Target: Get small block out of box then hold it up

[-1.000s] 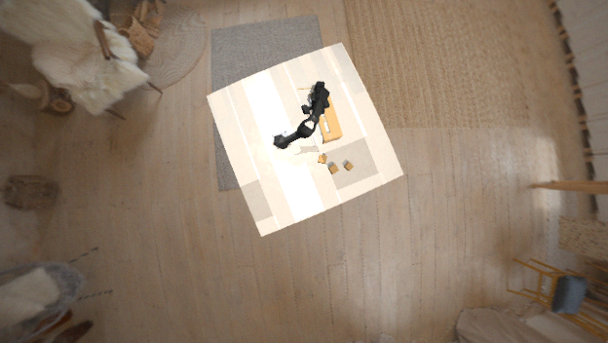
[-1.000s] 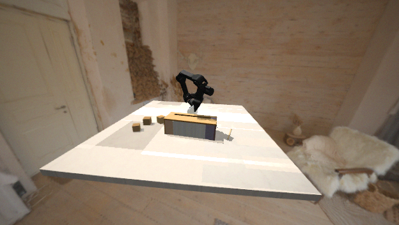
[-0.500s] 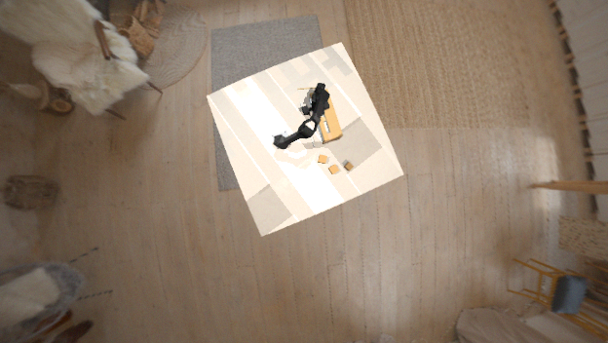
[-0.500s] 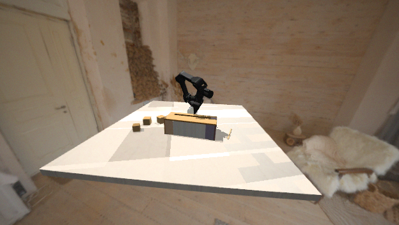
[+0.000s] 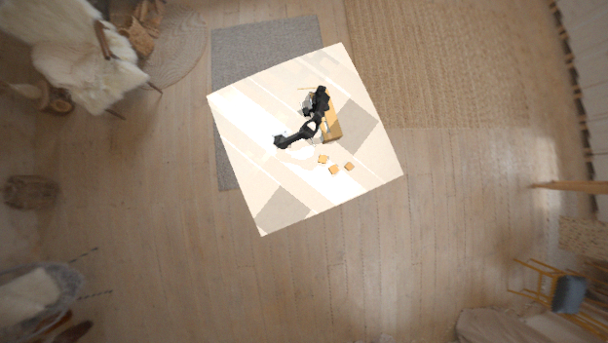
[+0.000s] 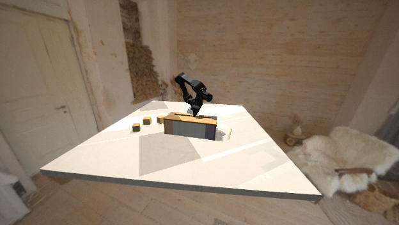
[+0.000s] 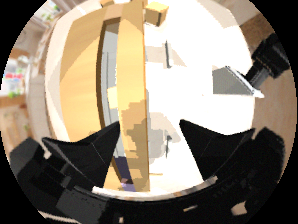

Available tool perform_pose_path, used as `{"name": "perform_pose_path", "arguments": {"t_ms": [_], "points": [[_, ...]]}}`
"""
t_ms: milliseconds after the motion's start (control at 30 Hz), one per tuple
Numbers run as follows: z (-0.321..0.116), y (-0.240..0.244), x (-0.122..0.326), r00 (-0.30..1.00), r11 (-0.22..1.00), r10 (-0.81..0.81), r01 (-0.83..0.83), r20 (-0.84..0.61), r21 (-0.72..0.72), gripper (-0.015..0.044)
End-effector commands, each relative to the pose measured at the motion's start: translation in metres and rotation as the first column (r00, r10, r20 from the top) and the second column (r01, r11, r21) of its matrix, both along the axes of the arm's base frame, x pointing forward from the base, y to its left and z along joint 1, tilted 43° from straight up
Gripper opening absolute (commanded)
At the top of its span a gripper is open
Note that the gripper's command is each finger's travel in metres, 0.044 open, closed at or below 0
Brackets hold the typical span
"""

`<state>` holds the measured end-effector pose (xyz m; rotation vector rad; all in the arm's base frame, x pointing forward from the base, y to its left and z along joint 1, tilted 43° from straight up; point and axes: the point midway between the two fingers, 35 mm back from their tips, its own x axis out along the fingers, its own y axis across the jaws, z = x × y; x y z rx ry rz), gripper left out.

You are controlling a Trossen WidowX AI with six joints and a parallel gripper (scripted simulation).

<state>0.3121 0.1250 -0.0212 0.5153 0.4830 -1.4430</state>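
Observation:
The wooden box (image 5: 333,123) (image 6: 190,121) (image 7: 80,75) stands upright, with a long slot in its top. Its side toward the exterior camera is grey, with a brown end and a dark purple end. Through the slot in the wrist view, a grey interior and a purple patch (image 7: 122,167) show. A small pale yellow patch (image 7: 112,96) shows there too; I cannot tell whether it is the block. My gripper (image 7: 150,123) is open and empty, pointing down close over the box's long edge on the arm's side. In the exterior view its fingertips are partly hidden behind the box top.
Three loose wooden cubes (image 5: 323,159) (image 5: 333,170) (image 5: 349,166) (image 6: 136,127) (image 6: 147,121) (image 6: 160,119) lie beyond the brown end of the box. A thin wooden stick (image 5: 307,89) (image 6: 229,133) lies beyond the purple end. The arm's base (image 5: 281,141) stands on the table.

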Motion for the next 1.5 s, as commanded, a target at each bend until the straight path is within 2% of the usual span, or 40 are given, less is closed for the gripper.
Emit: {"name": "perform_pose_path", "arguments": {"t_ms": [0,600,1467], "points": [[-0.005,-0.006,0.0,1.0,1.0,0.008,-0.008,-0.005,-0.007,0.04],[-0.023,-0.025,0.002,1.0,1.0,0.007,-0.007,-0.004,-0.01,0.04],[0.005,-0.053,0.003,1.0,1.0,-0.003,0.003,-0.001,-0.007,0.04]]}}
